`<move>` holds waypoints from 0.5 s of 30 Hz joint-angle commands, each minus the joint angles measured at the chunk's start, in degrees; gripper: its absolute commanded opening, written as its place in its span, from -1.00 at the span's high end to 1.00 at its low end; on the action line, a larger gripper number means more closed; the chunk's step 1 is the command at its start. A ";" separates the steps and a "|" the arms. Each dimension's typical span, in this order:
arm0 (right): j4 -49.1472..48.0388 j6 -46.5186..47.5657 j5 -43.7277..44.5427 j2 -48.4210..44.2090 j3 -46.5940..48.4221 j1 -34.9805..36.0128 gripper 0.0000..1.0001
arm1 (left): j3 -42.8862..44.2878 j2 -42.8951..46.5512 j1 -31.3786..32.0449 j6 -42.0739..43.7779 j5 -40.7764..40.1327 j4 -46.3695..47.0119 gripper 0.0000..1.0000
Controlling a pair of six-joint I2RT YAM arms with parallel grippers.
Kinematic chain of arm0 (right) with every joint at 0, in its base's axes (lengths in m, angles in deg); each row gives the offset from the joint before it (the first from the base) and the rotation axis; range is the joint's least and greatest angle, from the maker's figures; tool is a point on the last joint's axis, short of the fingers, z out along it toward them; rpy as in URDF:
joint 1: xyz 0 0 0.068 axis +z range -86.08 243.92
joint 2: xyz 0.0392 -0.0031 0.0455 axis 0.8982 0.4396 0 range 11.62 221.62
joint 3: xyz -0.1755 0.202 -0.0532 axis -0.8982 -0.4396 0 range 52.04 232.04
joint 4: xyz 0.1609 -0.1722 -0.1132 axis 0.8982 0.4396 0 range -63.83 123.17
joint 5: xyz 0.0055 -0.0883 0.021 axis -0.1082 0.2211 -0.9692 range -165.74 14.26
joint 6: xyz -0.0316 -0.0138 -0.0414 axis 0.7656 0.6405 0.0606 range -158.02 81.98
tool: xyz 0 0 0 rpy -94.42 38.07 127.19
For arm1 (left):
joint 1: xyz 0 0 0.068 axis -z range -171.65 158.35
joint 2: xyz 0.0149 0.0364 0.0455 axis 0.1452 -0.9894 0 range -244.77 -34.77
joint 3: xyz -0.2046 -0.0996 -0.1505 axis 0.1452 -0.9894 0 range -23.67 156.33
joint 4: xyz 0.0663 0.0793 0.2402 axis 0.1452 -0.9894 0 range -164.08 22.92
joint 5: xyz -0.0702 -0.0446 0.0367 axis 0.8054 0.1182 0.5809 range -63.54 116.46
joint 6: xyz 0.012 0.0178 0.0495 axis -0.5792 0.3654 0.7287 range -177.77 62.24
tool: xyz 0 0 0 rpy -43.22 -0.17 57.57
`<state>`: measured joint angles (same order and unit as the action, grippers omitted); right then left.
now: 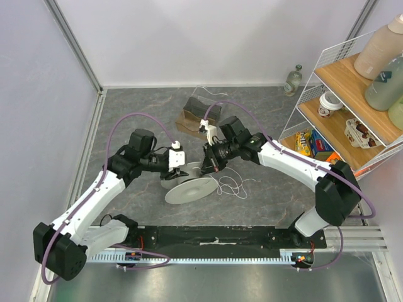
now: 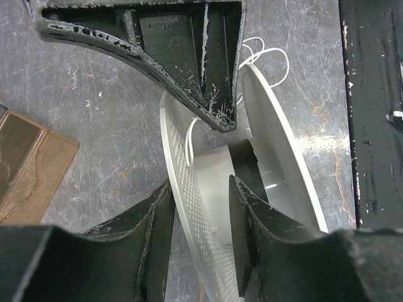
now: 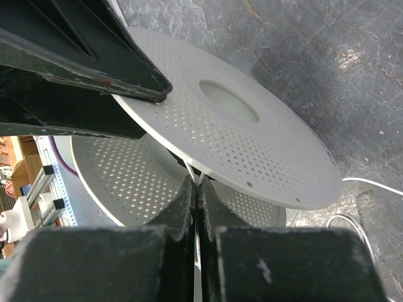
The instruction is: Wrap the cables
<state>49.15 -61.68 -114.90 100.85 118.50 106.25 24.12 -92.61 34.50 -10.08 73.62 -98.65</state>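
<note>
A white perforated spool (image 1: 189, 187) lies tilted on the grey table between both arms. My left gripper (image 1: 182, 173) straddles one flange (image 2: 182, 170) of it, with a finger on each side (image 2: 200, 185), part open. My right gripper (image 1: 208, 165) comes in from the other side and is shut (image 3: 196, 182) on the thin white cable (image 3: 192, 173), right at the gap between the two flanges (image 3: 252, 145). The rest of the cable (image 1: 233, 185) lies in loose loops on the table to the right of the spool (image 2: 267, 53).
A brown and black box (image 1: 201, 113) sits behind the spool. A wire shelf (image 1: 352, 94) with bottles and packets stands at the right, and a small bottle (image 1: 293, 78) by the back wall. A black strip (image 1: 214, 236) runs along the near edge.
</note>
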 commanded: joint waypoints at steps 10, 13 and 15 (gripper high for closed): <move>-2.68 -1.12 -1.10 1.03 1.75 2.06 1.00 | 0.46 -1.92 1.97 1.10 2.77 2.83 0.20; -3.64 -2.00 -1.19 1.30 1.83 2.15 1.00 | -0.15 -1.75 3.02 0.92 2.07 3.01 0.21; -4.52 -2.88 -0.92 1.03 1.57 2.32 1.00 | -0.33 -1.74 3.11 1.01 1.63 3.18 0.21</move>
<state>47.62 -62.66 -115.11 101.64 118.50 108.24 24.08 -94.56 36.73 -9.63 73.57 -97.45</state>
